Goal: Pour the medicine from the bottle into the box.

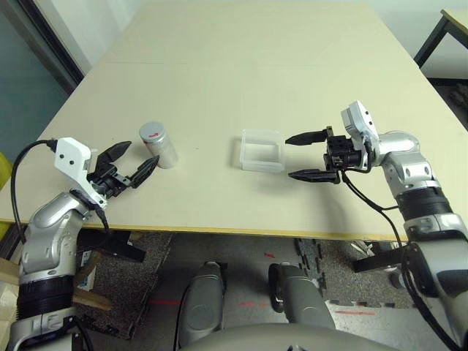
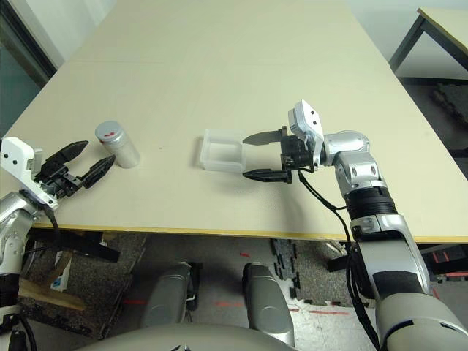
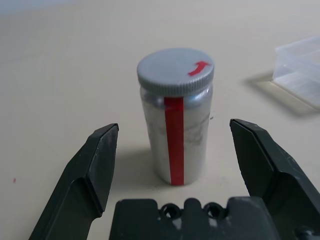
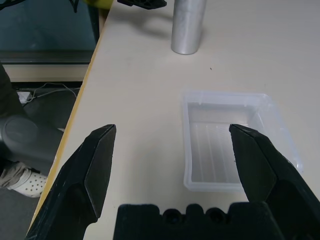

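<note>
While both pincers stand spread, the left pincer point(image 1: 130, 172) approaches the capped silver-grey cylindrical bottle point(image 1: 159, 145); next, clamp it.

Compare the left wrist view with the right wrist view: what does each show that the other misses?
Left wrist alone: the bottle's grey cap with its red arrow, the red stripe down the label, and the open left tool with the bottle ahead of its gap, untouched. Right wrist alone: the inside of the clear box, with no pill visible in it, and the open right tool framing it. Both: the upright bottle, part of the box, and the table.
</note>
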